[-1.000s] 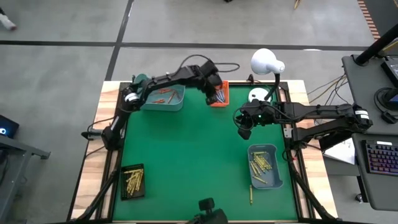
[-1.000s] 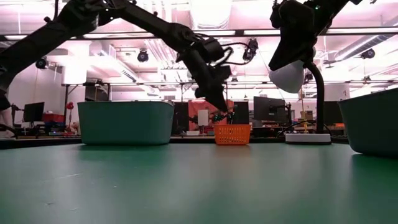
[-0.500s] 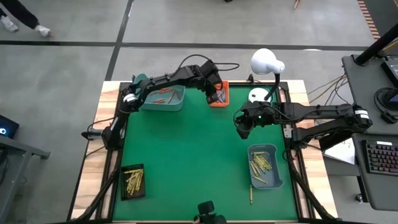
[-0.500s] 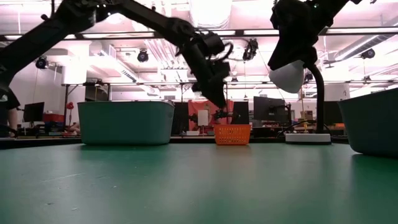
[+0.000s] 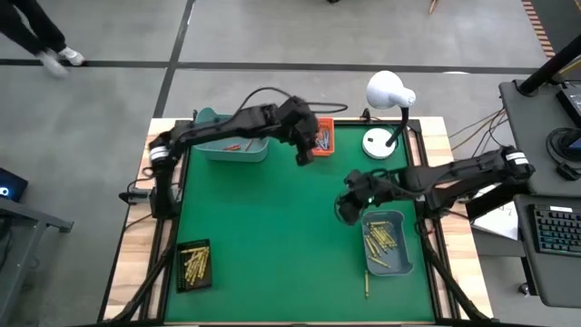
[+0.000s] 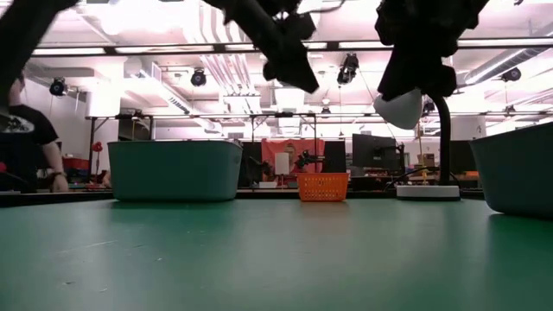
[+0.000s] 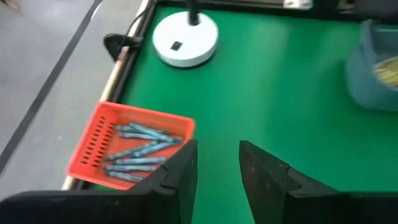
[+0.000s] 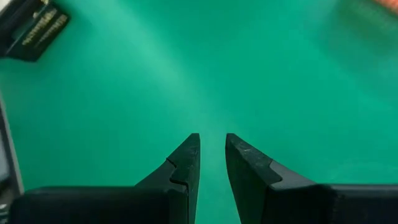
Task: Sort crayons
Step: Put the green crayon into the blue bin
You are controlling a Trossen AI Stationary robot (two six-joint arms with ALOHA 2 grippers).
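The left hand (image 7: 214, 165), open and empty, hovers beside the orange tray (image 7: 93, 140) of blue crayons (image 7: 140, 152). The right hand (image 8: 211, 155), open and empty, hangs over the green worktop (image 5: 263, 227) by a blue bin (image 5: 407, 259) of yellow crayons (image 5: 379, 243).

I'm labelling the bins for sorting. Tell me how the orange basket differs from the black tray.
The orange basket sits at the table's far edge near the lamp base; the black tray lies at the near left corner. The orange basket holds blue-grey crayons; the black tray holds yellow-gold crayons. Both are small open containers with one colour each.
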